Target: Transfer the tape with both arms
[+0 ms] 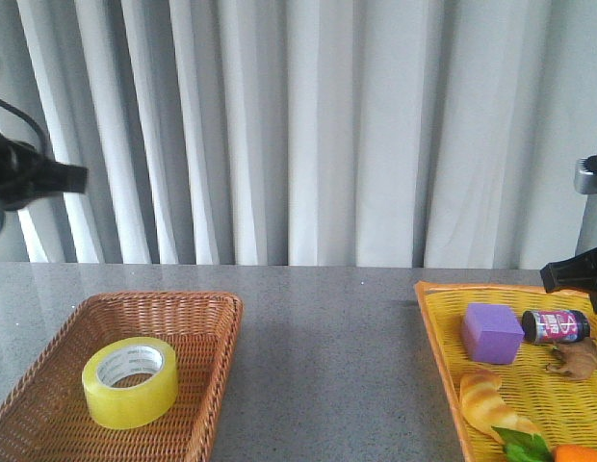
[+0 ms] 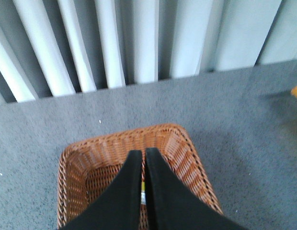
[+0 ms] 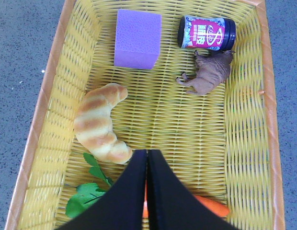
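Note:
The yellow tape roll point(image 1: 131, 381) with a white printed core lies flat in the brown wicker basket point(image 1: 197, 385) at the front left. My left gripper point(image 2: 143, 154) is shut and empty, high above that basket; only a sliver of the tape point(image 2: 143, 197) shows between its fingers. In the front view the left arm point(image 1: 34, 178) shows at the far left edge. My right gripper point(image 3: 147, 154) is shut and empty, above the yellow basket point(image 3: 50, 124). The right arm point(image 1: 578, 272) shows at the right edge of the front view.
The yellow basket point(image 1: 435, 327) at the right holds a purple cube point(image 1: 491, 332), a dark jar point(image 1: 556, 326), a brown animal toy point(image 1: 576, 360), a croissant toy point(image 1: 491, 404), green leaves point(image 3: 88, 194) and a carrot point(image 3: 213, 207). Grey table point(image 1: 327, 356) between baskets; white curtain behind.

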You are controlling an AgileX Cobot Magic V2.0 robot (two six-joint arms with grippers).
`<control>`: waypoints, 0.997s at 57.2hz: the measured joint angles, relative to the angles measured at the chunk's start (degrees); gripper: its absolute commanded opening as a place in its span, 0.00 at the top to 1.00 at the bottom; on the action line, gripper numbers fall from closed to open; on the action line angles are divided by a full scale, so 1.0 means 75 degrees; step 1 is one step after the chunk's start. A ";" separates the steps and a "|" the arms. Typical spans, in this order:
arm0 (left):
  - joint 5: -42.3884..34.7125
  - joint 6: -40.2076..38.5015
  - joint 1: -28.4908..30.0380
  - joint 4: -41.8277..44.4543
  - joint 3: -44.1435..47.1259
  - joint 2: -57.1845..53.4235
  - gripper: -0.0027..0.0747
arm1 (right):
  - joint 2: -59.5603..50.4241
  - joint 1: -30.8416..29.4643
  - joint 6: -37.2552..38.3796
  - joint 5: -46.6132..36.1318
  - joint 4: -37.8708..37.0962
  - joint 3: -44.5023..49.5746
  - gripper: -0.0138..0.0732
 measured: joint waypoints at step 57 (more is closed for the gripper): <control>-0.0079 0.0008 0.0000 0.1009 0.0940 -0.2033 0.97 | 0.0000 0.0000 0.0000 0.0000 0.0000 0.0000 0.85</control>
